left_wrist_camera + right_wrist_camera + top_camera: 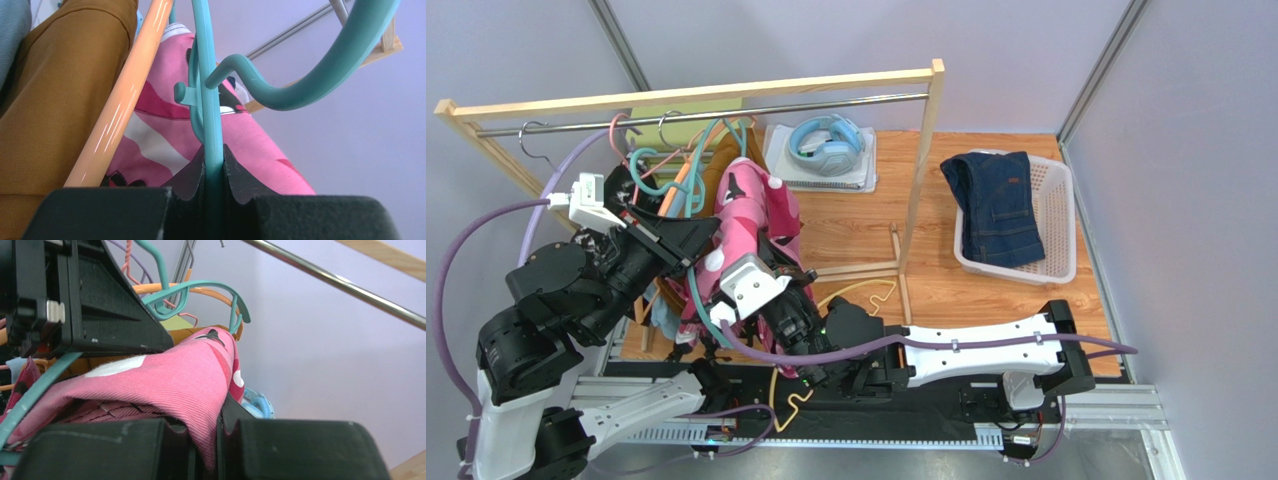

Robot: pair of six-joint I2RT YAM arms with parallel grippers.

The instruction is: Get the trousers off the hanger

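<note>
A wooden garment rack (696, 92) with a metal rail (726, 108) stands over the left half of the table (856, 225). Well apart on the right, a white basket (1060, 215) holds the dark navy trousers (998, 210), folded and draped over its far rim. The pink floral trousers (751, 215) hang at the rack's crowded middle, pressed against the mustard-brown garment (723, 160) behind them. An orange hanger (120, 110) and other hooks pack in close on the left side. Blue headphones (826, 140) rest on a notebook (821, 172) behind the rack, and a yellow wire hanger (866, 285) lies on the table near the arms. The left gripper (214, 165) is clamped narrow on the teal hanger (212, 115) bearing the pink pair. The right gripper (217, 425) pinches a fold of that pink cloth just below.
</note>
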